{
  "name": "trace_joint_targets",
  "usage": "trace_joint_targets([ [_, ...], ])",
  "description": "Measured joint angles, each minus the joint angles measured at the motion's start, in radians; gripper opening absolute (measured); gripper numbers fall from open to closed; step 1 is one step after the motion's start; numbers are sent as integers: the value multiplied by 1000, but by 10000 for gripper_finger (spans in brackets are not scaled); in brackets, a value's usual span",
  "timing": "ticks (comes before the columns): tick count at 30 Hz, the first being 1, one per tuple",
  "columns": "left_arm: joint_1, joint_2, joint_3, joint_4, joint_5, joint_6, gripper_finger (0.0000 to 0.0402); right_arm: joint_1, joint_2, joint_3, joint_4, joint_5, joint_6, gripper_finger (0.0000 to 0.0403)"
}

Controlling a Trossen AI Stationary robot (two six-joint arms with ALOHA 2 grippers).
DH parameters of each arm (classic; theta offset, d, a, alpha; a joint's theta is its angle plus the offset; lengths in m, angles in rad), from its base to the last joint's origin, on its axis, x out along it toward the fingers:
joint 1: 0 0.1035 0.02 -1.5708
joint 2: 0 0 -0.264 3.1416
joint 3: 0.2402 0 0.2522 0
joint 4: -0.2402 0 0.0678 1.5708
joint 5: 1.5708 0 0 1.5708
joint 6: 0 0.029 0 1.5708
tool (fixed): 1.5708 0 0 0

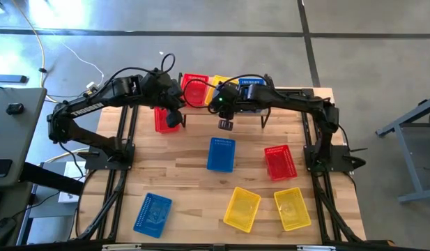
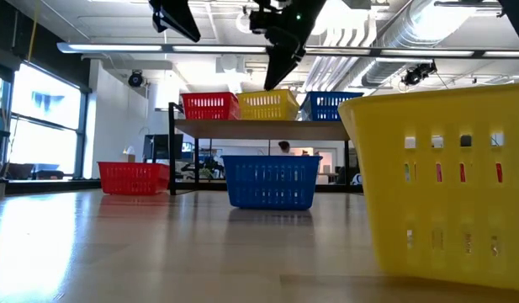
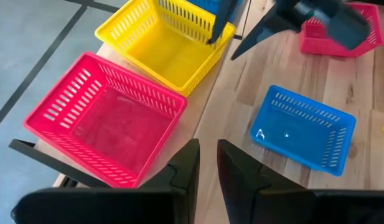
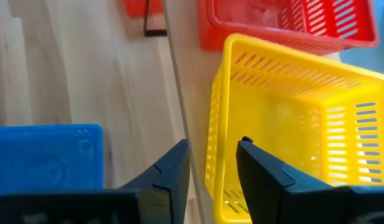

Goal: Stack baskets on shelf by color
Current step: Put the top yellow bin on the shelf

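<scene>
Baskets [image 2: 209, 105] on shelf [image 2: 259, 129]: red, yellow, blue, each empty.

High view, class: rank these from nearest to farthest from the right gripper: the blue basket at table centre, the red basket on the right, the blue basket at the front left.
Measured from the right gripper:
1. Centre blue basket, just in front.
2. Red basket on the right.
3. Front-left blue basket, near the front edge.

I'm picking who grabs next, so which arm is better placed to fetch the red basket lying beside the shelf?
Left, probably. The left gripper, open, hovers right by that red basket, on its own side. The right gripper, also open, hangs farther off, in front of the shelf.
</scene>
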Motion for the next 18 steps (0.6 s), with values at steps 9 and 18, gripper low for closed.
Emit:
trace_joint_targets([
  [9,0,1,0,0,0,0,49,-3,12,0,-6,1,-11,82],
  [18,0,2,0,4,0,1,49,-24,12,0,-43,-29,-68,34],
])
